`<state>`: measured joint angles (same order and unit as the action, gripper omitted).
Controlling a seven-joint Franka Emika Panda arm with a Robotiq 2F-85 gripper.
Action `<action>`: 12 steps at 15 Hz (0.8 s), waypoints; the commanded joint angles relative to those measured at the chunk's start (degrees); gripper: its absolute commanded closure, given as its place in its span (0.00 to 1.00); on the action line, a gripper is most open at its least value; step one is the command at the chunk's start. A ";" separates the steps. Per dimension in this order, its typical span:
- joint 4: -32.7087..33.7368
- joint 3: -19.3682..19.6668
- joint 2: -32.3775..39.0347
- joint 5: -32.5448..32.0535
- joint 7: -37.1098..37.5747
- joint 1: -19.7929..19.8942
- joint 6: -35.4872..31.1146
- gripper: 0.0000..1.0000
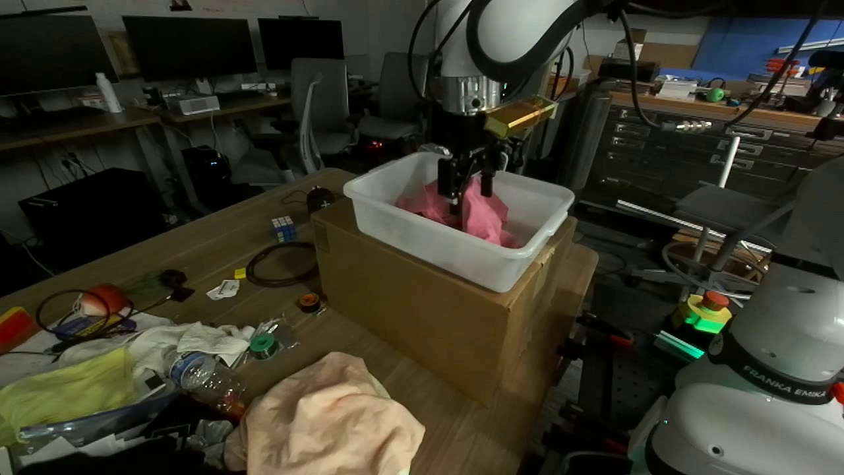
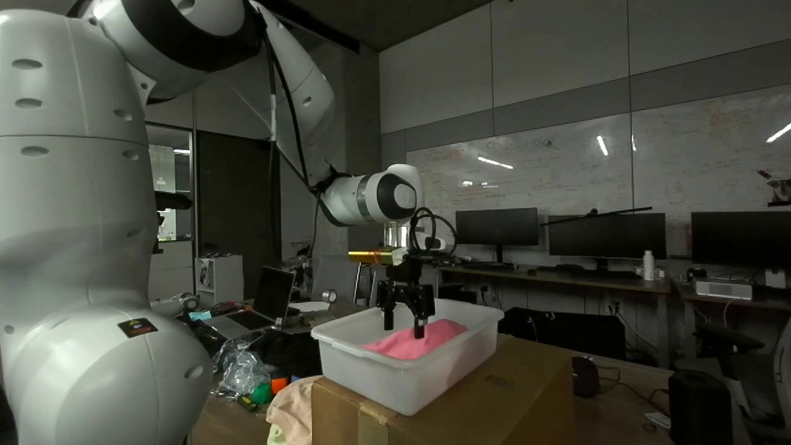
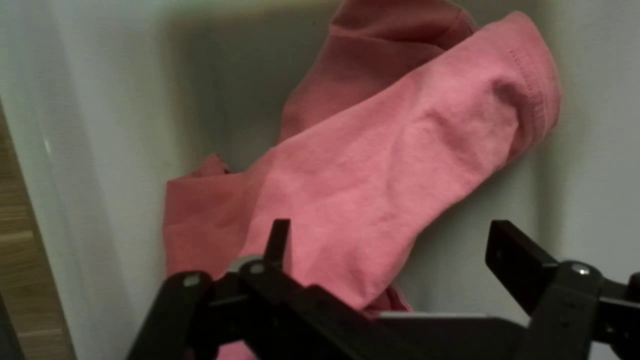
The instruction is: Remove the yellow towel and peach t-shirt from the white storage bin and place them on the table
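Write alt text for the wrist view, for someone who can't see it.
Crumpled pink cloth lies inside a white plastic bin. The black two-fingered hand is open at the bottom of the frame, partly hiding the cloth; whether they touch is unclear. A strip of brown wood-grain table shows at left.

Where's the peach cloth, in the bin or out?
Out: in an exterior view, the peach cloth lies bunched on the table, apart from the bin.

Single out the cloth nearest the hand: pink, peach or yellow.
The pink cloth, lying in the white storage bin below the hand; the peach cloth and yellow cloth lie outside the bin, farther away.
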<state>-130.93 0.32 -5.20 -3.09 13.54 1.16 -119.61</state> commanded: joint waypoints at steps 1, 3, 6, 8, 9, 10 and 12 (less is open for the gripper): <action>-0.70 0.21 0.00 -1.63 1.54 0.66 -1.66 0.00; -0.75 0.32 0.60 -1.51 1.17 0.76 -2.98 0.00; -1.01 0.35 2.17 -2.75 2.12 0.87 -6.64 0.00; -1.09 0.48 3.20 -3.64 2.86 0.97 -8.64 0.00; -1.12 0.56 3.74 -4.64 3.76 1.04 -9.61 0.00; -1.11 0.66 4.23 -5.51 4.61 1.10 -10.36 0.00; -1.14 0.90 4.96 -6.57 5.71 1.18 -11.40 0.00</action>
<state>-132.15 0.59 -1.20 -7.51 17.14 1.96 -128.48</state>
